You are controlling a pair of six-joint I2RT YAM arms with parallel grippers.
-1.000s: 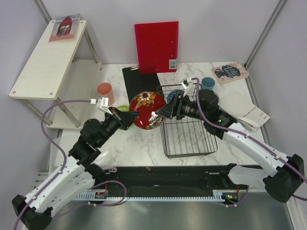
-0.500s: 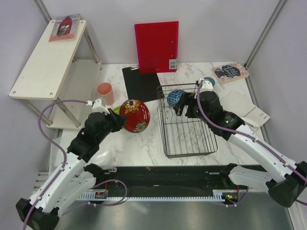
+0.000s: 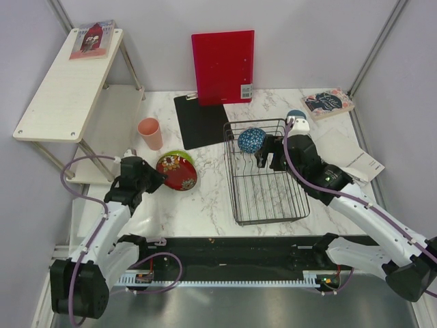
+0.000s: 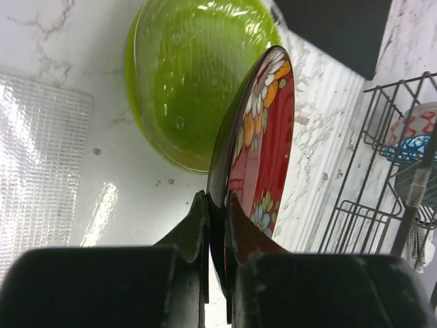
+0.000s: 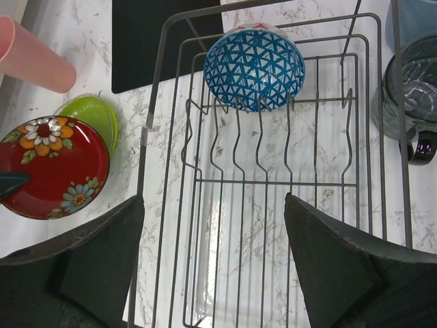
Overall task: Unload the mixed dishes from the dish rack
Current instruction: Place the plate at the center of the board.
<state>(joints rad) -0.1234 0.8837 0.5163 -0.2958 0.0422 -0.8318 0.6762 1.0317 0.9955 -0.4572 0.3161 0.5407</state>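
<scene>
Left gripper (image 4: 215, 205) pinches round dark red floral plate (image 4: 263, 157) by its rim; right gripper (image 5: 212, 205) gapes over black wire dish rack (image 5: 235, 154).

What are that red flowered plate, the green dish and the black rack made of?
Red plate: probably glazed ceramic, judging by its glossy surface and painted flowers.
Green dish: likely translucent glass or plastic; light glows through its ribbed, bubbly surface.
Rack: thin metal wire with a dark, fairly dull coating.

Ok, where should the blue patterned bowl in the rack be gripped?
By its upper rim, from above: the blue patterned bowl stands on edge in the dish rack, domed underside facing the near side, so probably only that rim fits between the jaws.
</scene>
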